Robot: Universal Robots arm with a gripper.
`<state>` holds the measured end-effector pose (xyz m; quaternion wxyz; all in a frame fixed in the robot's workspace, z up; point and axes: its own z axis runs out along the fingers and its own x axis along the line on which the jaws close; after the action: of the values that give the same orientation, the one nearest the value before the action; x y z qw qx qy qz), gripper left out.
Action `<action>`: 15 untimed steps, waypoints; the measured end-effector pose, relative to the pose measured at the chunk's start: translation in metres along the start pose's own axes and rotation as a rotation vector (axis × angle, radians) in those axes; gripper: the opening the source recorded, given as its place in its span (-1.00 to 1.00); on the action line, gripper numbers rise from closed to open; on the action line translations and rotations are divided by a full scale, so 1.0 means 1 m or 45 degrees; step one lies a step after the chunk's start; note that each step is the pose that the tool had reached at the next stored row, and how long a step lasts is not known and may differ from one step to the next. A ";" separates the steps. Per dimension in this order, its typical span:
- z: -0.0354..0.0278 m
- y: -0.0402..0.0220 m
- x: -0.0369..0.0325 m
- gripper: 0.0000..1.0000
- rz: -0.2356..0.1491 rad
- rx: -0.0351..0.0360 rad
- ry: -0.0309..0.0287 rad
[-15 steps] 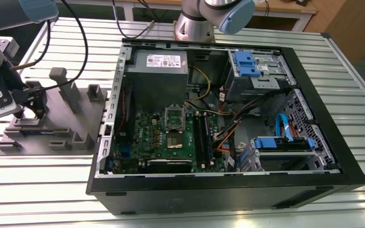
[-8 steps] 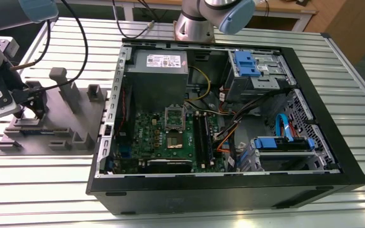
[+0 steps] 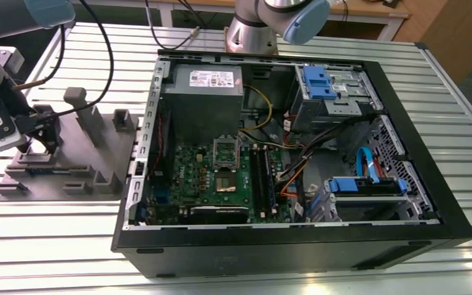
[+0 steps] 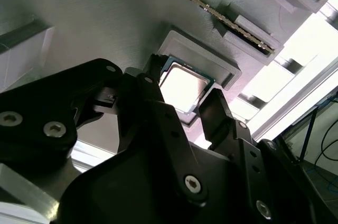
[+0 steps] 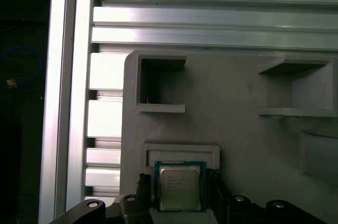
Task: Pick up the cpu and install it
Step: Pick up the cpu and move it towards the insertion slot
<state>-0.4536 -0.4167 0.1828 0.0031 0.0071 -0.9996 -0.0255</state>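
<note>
Cpu sits in grey jig recess, btwn fingers of spread pincer.

The exterior view gives you the open computer case and grey tray from above; both wrist views press close on the tray's chip.

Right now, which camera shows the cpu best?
The first wrist view: the cpu faces the camera squarely, silver top in plain sight. In the second wrist view the gripper covers its edges. In the exterior view it is just a small bright patch between the gripper's fingers.
</note>
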 end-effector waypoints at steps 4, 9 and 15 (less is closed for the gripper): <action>-0.0005 0.0000 0.0000 0.12 0.000 0.0000 0.0000; -0.0005 0.0000 0.0006 0.12 0.000 0.0001 -0.0036; -0.0004 0.0000 0.0013 0.12 -0.001 0.0003 -0.0099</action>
<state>-0.4548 -0.4167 0.1832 -0.0008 0.0074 -0.9996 -0.0255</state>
